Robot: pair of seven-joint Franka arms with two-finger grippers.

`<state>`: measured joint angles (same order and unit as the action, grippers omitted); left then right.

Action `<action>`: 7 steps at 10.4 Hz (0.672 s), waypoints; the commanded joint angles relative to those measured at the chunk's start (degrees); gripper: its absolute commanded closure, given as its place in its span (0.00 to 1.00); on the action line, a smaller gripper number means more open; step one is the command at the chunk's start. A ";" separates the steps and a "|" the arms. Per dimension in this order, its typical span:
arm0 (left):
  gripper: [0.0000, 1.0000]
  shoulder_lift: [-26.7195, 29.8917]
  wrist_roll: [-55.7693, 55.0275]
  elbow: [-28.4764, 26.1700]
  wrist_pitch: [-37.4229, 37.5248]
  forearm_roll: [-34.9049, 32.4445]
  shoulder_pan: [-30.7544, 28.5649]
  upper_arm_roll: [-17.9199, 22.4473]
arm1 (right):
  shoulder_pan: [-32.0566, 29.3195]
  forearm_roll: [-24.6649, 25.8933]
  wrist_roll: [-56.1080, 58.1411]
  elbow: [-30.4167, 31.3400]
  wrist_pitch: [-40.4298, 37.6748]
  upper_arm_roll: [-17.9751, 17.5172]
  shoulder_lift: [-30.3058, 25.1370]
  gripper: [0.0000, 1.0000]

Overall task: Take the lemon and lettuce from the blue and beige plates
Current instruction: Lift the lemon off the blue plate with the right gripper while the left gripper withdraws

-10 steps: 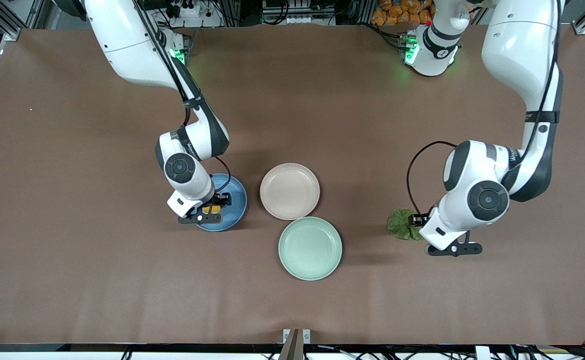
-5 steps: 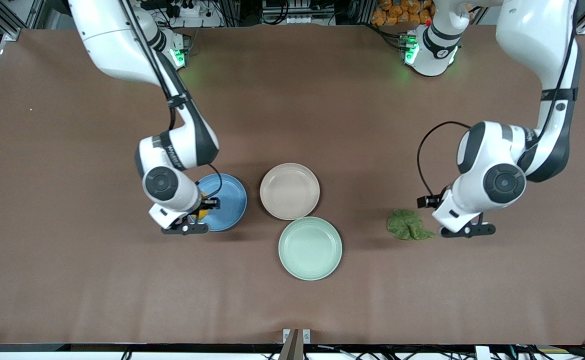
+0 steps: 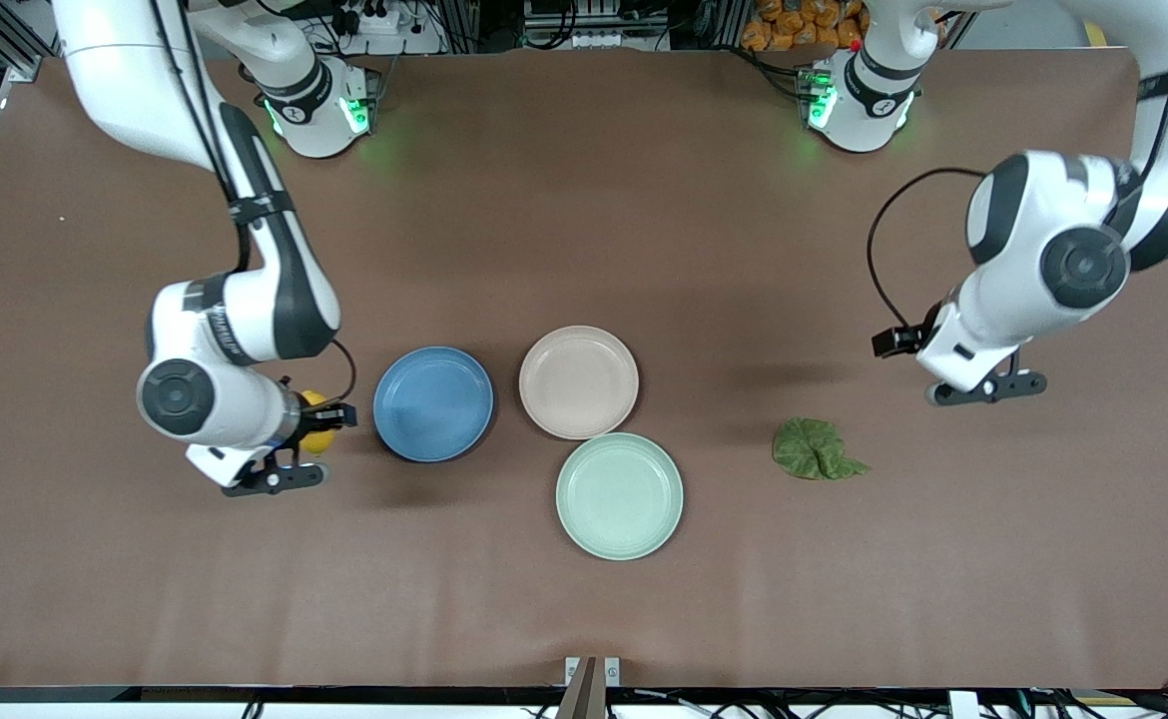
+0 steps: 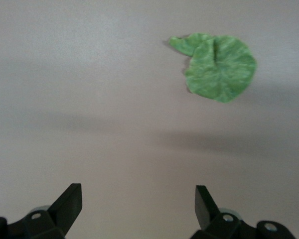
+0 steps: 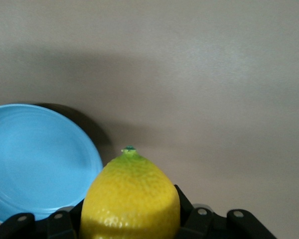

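Lowest in the frame, just below centre, sits an empty mint plate point(image 3: 619, 495), no part of the job. Above it and toward the frame's right edge the lettuce point(image 3: 816, 449) lies flat on the bare table point(image 3: 584, 200), off any plate. At mid-left the right gripper point(image 3: 306, 439) has its fingers clenched on the lemon point(image 3: 316, 435), held over the table beside the blue plate point(image 3: 433, 403), which is empty. Next to that, the beige plate point(image 3: 578, 381) is empty too. Higher at the frame's right, the left gripper point(image 3: 978, 384) hovers over the table with fingers released, holding nothing. Both plates look cleared, so what seems left is setting the lemon down.
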<state>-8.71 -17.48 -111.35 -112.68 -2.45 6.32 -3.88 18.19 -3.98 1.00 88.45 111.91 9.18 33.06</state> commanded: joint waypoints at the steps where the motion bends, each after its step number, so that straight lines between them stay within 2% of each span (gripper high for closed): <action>1: 0.00 4.65 1.48 -0.56 -1.31 2.01 0.00 -0.52 | -3.32 0.82 6.00 0.23 -1.34 -0.66 -1.51 0.69; 3: 0.00 5.10 1.48 4.27 -1.31 1.75 0.27 -0.61 | -6.22 0.90 11.46 0.31 -2.05 -0.57 -2.12 0.69; 7: 0.00 5.01 3.85 13.24 0.69 1.13 0.01 -0.61 | -10.28 1.08 14.29 1.01 -1.88 -0.22 -3.88 0.71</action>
<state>-3.51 -15.65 -101.22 -114.08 -1.84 6.57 -4.48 8.90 -3.58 14.12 88.28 110.34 9.54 31.41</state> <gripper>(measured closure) 0.000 0.414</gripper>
